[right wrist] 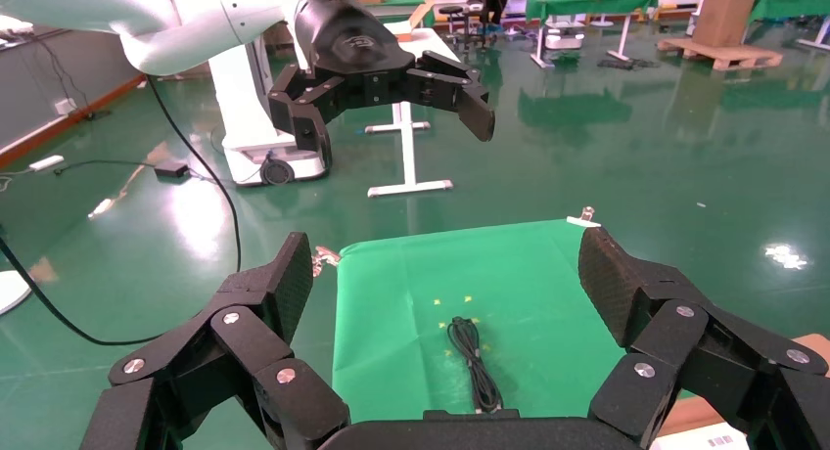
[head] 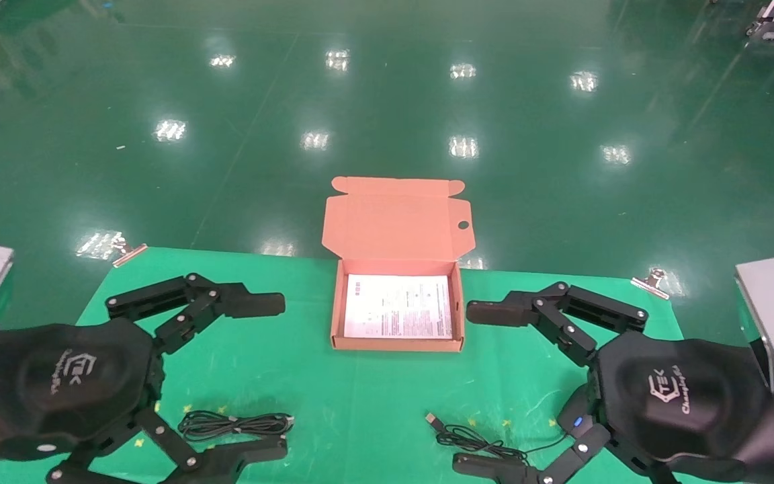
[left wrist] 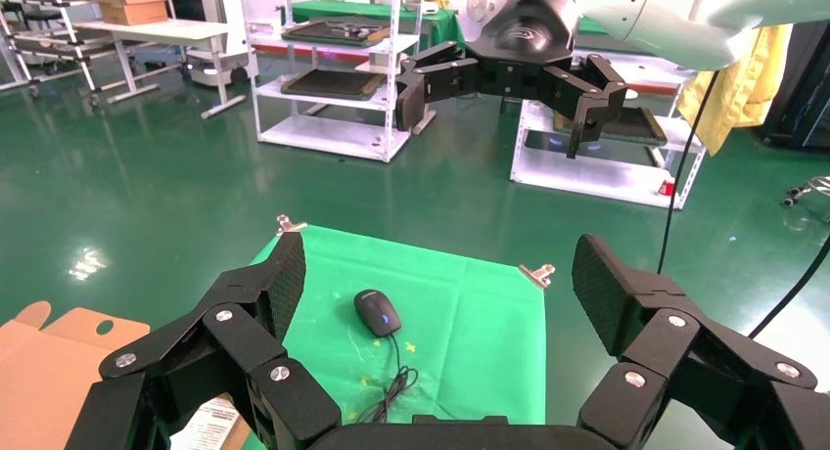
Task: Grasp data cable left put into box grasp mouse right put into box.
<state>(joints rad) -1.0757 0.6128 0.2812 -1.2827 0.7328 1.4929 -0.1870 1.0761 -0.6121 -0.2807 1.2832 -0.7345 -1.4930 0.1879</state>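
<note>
Overhead lamps are bouncing white glare patches off the glossy green floor (head: 387, 101); everything's looking bright and evenly lit, with shadows staying faint.

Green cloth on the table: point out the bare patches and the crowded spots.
On the green cloth, bare room lies in front of the box, between the data cable and the mouse's cord. Strips either side of the box sit under the open left gripper and right gripper. The near corners are crowded.
</note>
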